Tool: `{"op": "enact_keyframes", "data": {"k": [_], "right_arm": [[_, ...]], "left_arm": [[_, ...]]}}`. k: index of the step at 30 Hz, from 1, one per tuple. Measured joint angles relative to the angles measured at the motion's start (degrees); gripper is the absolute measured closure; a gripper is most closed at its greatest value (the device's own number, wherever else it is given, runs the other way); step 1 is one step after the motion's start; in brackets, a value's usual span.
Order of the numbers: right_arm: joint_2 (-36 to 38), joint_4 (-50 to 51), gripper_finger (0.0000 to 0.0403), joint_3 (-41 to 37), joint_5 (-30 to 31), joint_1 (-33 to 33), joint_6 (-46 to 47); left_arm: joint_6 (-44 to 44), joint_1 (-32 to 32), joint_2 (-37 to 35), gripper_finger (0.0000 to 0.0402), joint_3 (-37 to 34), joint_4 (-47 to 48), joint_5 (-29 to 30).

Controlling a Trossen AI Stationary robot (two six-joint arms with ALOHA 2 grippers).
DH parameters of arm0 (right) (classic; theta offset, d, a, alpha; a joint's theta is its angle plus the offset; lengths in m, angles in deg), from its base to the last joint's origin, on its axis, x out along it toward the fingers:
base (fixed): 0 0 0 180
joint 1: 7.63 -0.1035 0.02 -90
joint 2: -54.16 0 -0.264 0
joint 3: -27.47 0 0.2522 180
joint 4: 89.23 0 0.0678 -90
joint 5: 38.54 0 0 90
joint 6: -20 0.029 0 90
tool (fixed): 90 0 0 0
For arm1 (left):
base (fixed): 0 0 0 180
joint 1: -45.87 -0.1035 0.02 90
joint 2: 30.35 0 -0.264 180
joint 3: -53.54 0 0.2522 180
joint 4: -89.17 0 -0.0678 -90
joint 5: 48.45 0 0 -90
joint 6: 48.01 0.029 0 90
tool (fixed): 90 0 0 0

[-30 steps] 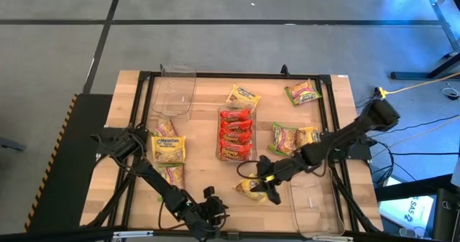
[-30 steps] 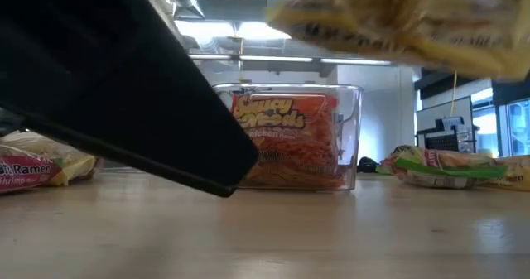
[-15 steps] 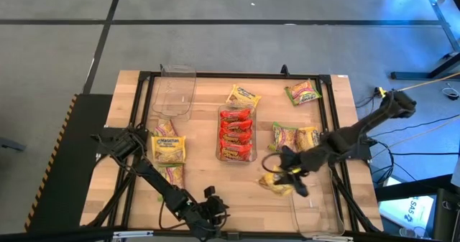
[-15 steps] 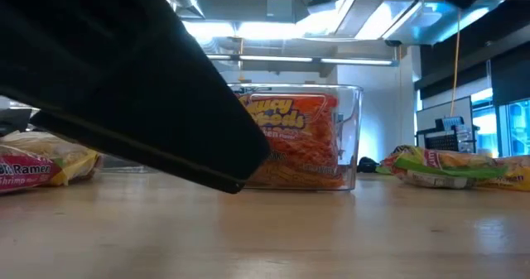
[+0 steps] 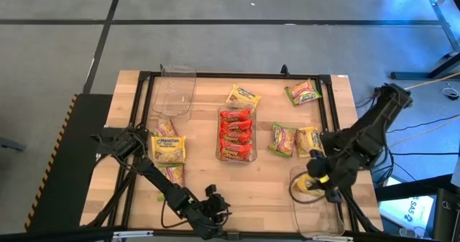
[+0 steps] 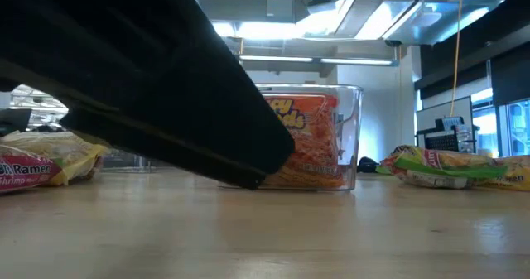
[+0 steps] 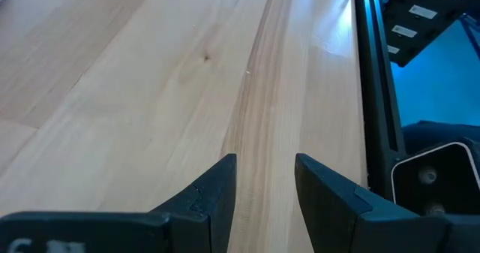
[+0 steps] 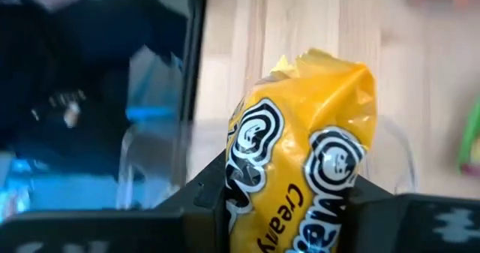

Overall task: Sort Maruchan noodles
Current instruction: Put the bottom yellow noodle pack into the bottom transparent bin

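My right gripper (image 5: 318, 182) is shut on a yellow Maruchan noodle packet (image 8: 304, 170) and hangs over the clear tray (image 5: 314, 212) at the table's near right. My left gripper (image 7: 264, 193) stands open over bare wood near the front edge (image 5: 214, 207), with nothing between its fingers. Red packets fill the middle clear tray (image 5: 236, 133). Yellow packets (image 5: 167, 149) lie flat at the left and one (image 5: 243, 96) lies farther back. Green packets (image 5: 302, 92) (image 5: 282, 138) lie flat on the right half. My right gripper pinches the yellow packet between its two fingers (image 8: 204, 202), which press on its two opposite sides (image 8: 241, 197). The fingers slant down from above. The packet sticks out ahead of the fingertips, lifted clear above the tray.
Another clear tray (image 5: 175, 91) stands at the far left. A black frame (image 5: 333, 120) runs round the tabletop. In the low view my left arm (image 6: 141, 80) blocks the left half; the red packets' tray (image 6: 319, 138) and a green packet (image 6: 447, 167) show beyond it.
My right gripper has carried the yellow packet up and toward the table's right edge, from the near middle of the table to over the near-right clear tray, tipping further downward. The packet stays in its hold, clear of the table.
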Motion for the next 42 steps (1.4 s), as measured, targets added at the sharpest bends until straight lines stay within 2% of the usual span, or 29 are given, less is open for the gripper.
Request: {"op": "enact_keyframes", "data": {"k": [7,23,34,37,42], "right_arm": [[-0.3,5.9,0.0296,-5.2,2.9,-4.4,5.3],[-2.2,-2.0,0.0295,-16.8,5.1,-4.2,5.4],[-8.6,-3.5,0.0294,-17.9,5.1,-4.2,4.1],[-9.5,-3.5,0.0282,-17.9,5.1,-4.2,4.1],[-9.8,-2.9,0.0236,-17.7,5.1,-4.2,4.1]], "left_arm": [[-0.8,-0.6,0.0,0.0271,0.0,0.0,0.0],[-1.1,-1.2,0.0,0.0271,0.0,0.1,-0.2],[-0.9,-1.3,0.0,0.0271,0.0,0.1,-0.2],[-0.9,-1.3,0.0,0.0271,0.0,0.1,-0.1],[-0.9,-1.3,0.0,0.0271,0.0,0.1,-0.2]]}}
